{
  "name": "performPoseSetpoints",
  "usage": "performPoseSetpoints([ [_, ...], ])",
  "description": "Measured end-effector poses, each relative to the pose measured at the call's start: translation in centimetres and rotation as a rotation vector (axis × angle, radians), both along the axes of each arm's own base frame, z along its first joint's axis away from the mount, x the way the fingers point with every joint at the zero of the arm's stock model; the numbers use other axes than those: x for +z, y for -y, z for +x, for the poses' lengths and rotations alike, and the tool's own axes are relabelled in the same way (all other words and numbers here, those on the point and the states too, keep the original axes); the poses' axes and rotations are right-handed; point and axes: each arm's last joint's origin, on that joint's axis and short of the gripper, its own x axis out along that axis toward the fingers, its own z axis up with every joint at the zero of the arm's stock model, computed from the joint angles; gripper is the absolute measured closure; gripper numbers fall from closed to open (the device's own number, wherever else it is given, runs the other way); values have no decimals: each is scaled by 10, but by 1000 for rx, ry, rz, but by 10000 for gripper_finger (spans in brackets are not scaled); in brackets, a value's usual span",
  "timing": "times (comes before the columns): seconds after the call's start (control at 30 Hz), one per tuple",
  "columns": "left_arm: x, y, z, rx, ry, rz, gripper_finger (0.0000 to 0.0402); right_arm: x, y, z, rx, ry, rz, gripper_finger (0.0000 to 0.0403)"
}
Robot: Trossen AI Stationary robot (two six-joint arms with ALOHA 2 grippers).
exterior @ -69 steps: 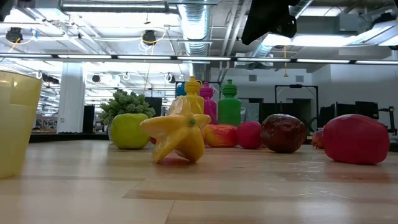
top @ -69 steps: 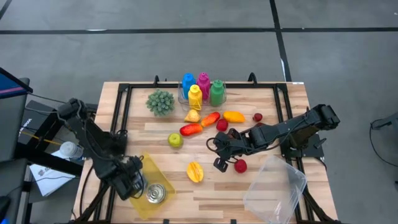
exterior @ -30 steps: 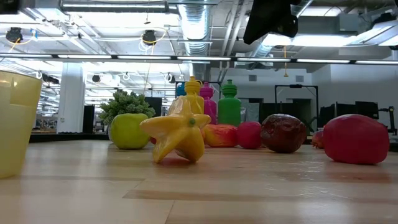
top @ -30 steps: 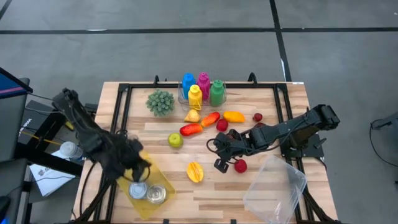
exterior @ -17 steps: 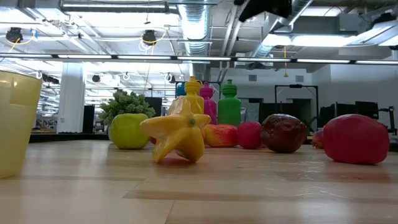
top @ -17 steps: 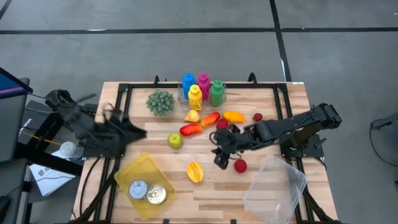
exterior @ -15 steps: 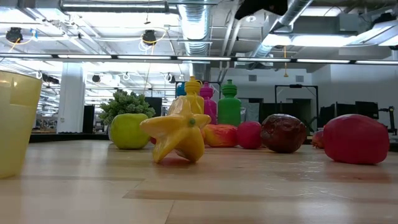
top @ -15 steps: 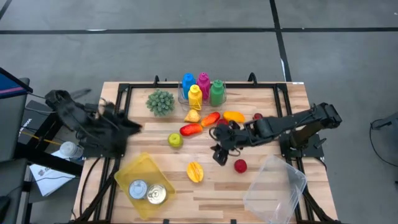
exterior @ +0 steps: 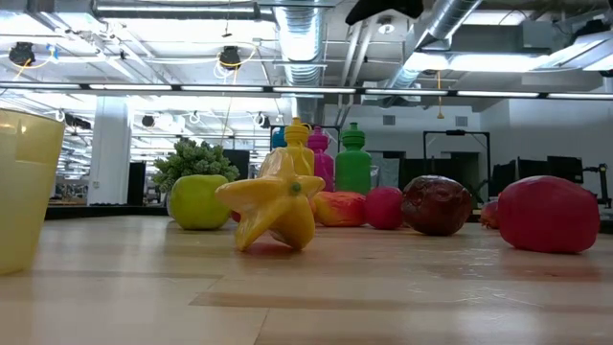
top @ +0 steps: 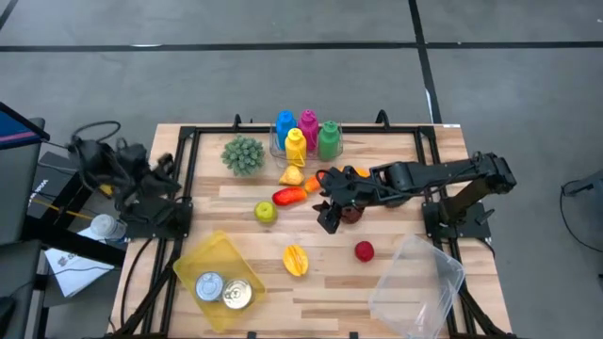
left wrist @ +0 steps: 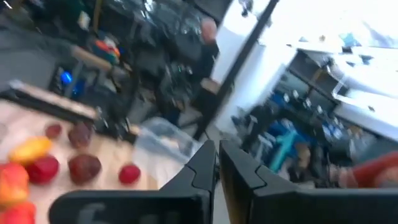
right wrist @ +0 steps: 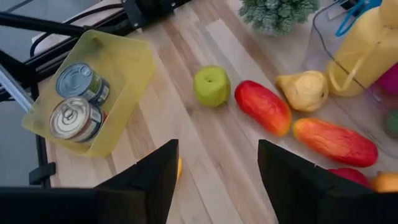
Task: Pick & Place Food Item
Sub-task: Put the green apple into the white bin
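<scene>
Left gripper has pulled off the yellow bin to the table's left edge, jaws together, empty. Right gripper has moved up from the red fruit to frame centre, jaws apart, empty. Two cans sit in the bin, lower left.

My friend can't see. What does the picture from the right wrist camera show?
The right tool hangs open above a wooden table. Below it are a yellow bin holding two tin cans, a green apple, a pale yellow pear and two long red-orange fruits.
</scene>
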Motion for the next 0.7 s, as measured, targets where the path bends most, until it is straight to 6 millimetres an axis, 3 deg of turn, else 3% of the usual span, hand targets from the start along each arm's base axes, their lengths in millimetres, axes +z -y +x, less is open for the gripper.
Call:
performPoseSetpoints([
  [0.43, -91, 47, 54, -172, 44, -34, 401, 1, 8, 3, -24, 21, 4, 208],
  [0.7, -104, 48, 60, -187, 305, -76, 401, 2, 3, 2, -9, 26, 6, 210],
])
